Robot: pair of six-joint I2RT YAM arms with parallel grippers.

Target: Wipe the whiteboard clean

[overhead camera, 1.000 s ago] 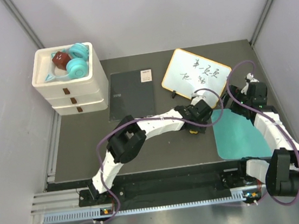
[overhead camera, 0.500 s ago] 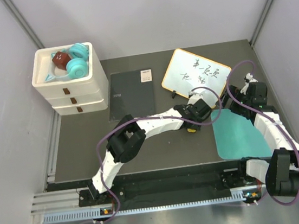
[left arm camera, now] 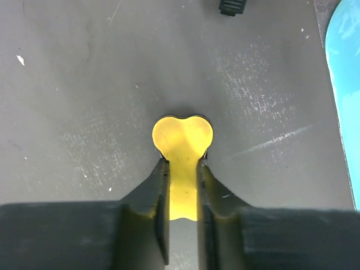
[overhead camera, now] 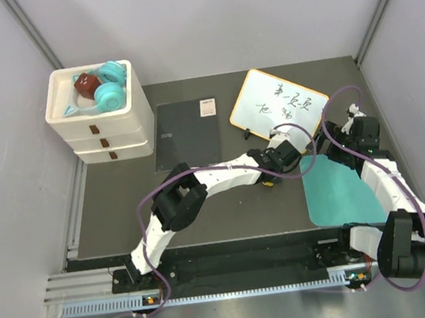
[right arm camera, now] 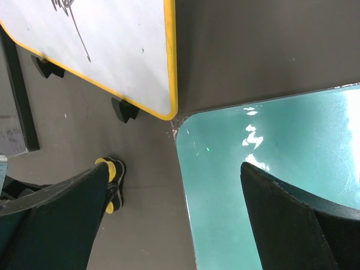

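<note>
Dark tabletop (overhead camera: 125, 208): whiteboard (overhead camera: 277, 106), marks unerased, seen toward far right corner. Pickup step: yellow eraser (left arm camera: 183, 132) pinched by left gripper (left arm camera: 182, 163); right gripper (right arm camera: 174, 174) held wide, empty. Next: lift needed onto whiteboard.

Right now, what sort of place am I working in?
Most likely a robot test cell in a lab: plain white panel walls box in the table, an aluminium rail runs along its near edge, and the whiteboard and a stack of white drawers look staged.
</note>
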